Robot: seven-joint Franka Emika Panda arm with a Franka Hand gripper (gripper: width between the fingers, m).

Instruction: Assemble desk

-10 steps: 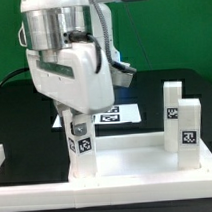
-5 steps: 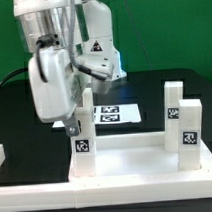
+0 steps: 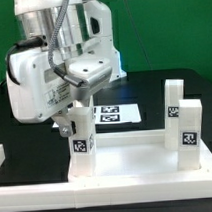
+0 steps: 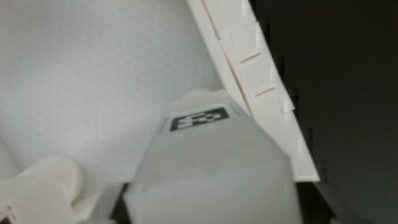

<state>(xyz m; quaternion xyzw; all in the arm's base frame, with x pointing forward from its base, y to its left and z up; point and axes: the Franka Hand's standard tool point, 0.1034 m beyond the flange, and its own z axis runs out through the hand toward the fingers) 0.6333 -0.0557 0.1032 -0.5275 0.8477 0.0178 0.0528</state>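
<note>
A white plastic desk (image 3: 136,161) lies upside down near the front of a black table (image 3: 179,96) — a smooth rimmed panel with square leg posts standing upright from it, each post wearing a small black-and-white tag. The gripper (image 3: 73,123) sits on the post at the exterior view's left (image 3: 84,147), clasping its upper end. The wrist view alone shows a close-up: a tagged post (image 4: 210,165) against the panel's ridged rim. Farther back, a flat marker board (image 3: 118,114) lies before a green wall.
</note>
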